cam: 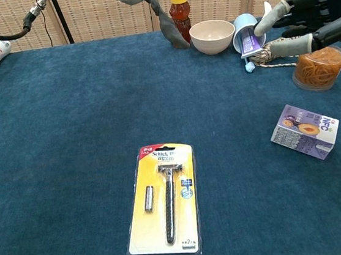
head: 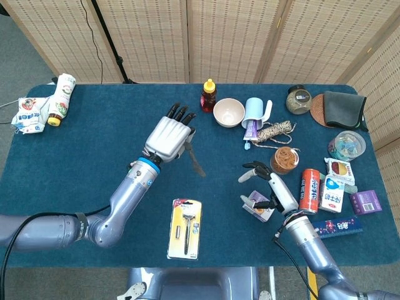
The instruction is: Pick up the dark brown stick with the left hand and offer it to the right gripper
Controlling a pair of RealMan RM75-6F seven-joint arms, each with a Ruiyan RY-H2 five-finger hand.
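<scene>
The left hand (head: 169, 136) grasps the dark brown stick (head: 194, 159) above the blue table (head: 75, 156), its free end slanting down toward the right. In the chest view only the fingers show at the top edge, so the grip itself is hard to judge there. The right hand (head: 267, 187) hangs released, fingers spread, over the purple box (cam: 304, 130), well apart from the stick. A razor pack (head: 185, 228) lies flat near the front edge.
</scene>
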